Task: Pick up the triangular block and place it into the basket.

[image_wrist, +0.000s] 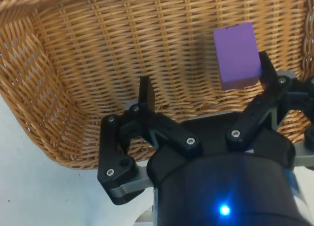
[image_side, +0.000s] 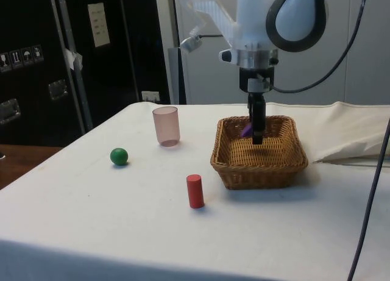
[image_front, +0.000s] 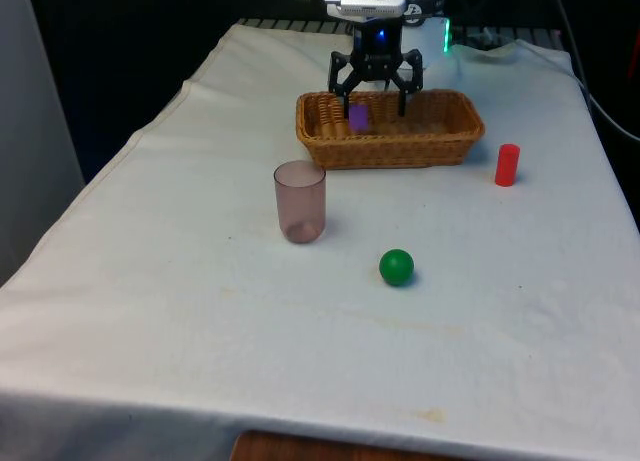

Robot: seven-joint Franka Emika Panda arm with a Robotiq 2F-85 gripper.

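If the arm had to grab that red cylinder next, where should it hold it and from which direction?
Grip the red cylinder across its round side, around mid-height, coming straight down from above. It stands upright on the white cloth with open space all round, apart from the basket. The curved side probably suits two opposing fingers; the flat top offers nothing to pinch.

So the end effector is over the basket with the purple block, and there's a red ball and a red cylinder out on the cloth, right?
Not quite: the ball is green, not red, as the front view shows. The rest holds: the end effector is over the basket with the purple block, and the red cylinder stands on the cloth.
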